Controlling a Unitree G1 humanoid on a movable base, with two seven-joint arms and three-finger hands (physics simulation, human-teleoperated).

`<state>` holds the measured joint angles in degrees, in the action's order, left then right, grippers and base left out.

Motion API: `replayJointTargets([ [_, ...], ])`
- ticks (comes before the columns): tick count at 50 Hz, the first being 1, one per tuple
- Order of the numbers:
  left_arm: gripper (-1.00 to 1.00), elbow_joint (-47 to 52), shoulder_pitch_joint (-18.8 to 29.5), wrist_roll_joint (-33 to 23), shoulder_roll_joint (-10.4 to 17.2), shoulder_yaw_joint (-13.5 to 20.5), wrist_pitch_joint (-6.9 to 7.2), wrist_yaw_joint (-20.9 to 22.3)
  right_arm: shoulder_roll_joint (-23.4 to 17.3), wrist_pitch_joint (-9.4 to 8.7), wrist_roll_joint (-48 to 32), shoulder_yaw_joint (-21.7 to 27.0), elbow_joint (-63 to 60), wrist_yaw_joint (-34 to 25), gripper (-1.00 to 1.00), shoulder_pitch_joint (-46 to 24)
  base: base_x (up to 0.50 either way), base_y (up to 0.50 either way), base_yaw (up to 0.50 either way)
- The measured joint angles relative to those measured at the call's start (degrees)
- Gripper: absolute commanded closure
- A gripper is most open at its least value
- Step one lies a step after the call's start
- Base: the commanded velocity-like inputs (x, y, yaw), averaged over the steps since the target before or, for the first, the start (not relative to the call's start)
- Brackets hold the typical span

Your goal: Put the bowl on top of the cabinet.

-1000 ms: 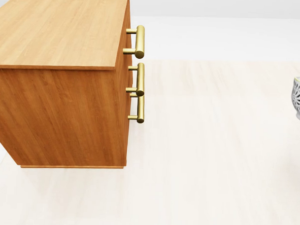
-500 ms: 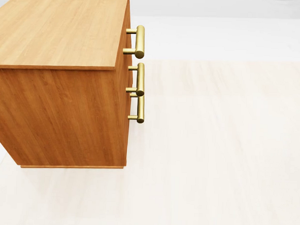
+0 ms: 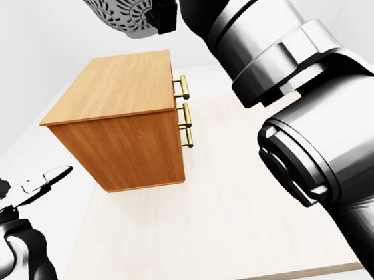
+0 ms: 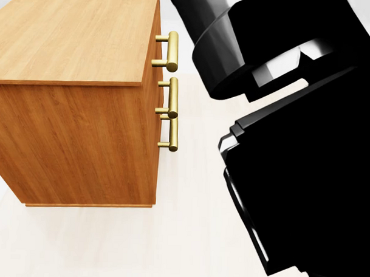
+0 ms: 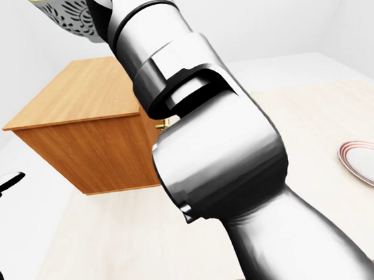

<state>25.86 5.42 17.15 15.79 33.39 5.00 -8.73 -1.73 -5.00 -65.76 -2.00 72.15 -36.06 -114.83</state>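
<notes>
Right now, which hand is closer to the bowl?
Right. The right hand grips the bowl by its rim at the top of the left-eye view; the left hand sits low at that view's left edge, well apart from it.

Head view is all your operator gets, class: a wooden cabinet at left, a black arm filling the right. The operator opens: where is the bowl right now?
Observer: The bowl is at the top of the left-eye view, higher in the picture than the cabinet and not resting on it.
Operator: What carries it?
Observer: The right hand. Its dark fingers grip the bowl's rim on the view's right side.
Operator: And the left hand?
Observer: The left hand is low at that view's left edge, open and holding nothing.
</notes>
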Motion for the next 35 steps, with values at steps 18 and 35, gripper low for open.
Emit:
replayJointTargets([
  [18, -1.00, -0.06, 0.05, 0.27, -0.02, 0.00, 0.00, -0.04, 7.08, 0.00, 4.52, -1.66, -1.07, 1.92, 1.00, 2.71, 0.00, 0.00, 0.00],
  [35, -1.00, 0.10, 0.00, 0.52, -0.04, 0.00, 0.00, -0.06, 9.69, 0.00, 4.90, -3.17, -1.14, 1.89, 1.00, 7.41, 0.00, 0.00, 0.00],
])
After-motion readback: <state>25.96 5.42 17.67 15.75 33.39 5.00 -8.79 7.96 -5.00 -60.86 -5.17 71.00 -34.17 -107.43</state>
